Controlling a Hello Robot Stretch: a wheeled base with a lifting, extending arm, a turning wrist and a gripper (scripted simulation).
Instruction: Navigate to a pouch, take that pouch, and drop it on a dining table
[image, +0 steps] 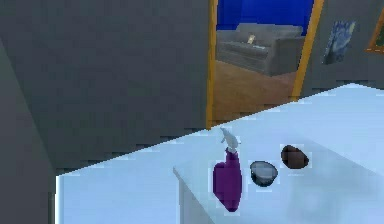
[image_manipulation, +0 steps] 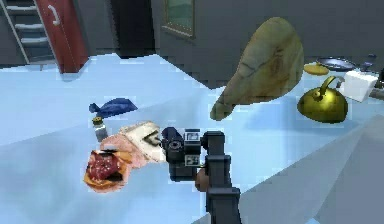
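Note:
A soft cream, pink and red pouch-like thing (image_manipulation: 118, 158) lies on the pale blue tabletop (image_manipulation: 60, 95) in the arm side view's lower left. My arm (image_manipulation: 222, 198) rises from the bottom edge, with the gripper (image_manipulation: 153, 149) at its far end right by that thing. I cannot tell whether the gripper holds anything. In the forward view, another pale tabletop (image: 130, 185) carries a purple spray bottle (image: 228, 178), a small grey bowl (image: 264, 172) and a brown lump (image: 293, 156).
A blue cloth-like thing (image_manipulation: 112, 105) and a small jar (image_manipulation: 98, 125) lie near the pouch. A big olive-tan lump (image_manipulation: 262, 65), a golden kettle (image_manipulation: 322, 100), a pan (image_manipulation: 336, 65) and a white box (image_manipulation: 361, 86) stand to the right. An orange-framed doorway (image: 262, 55) opens onto a sofa (image: 258, 47).

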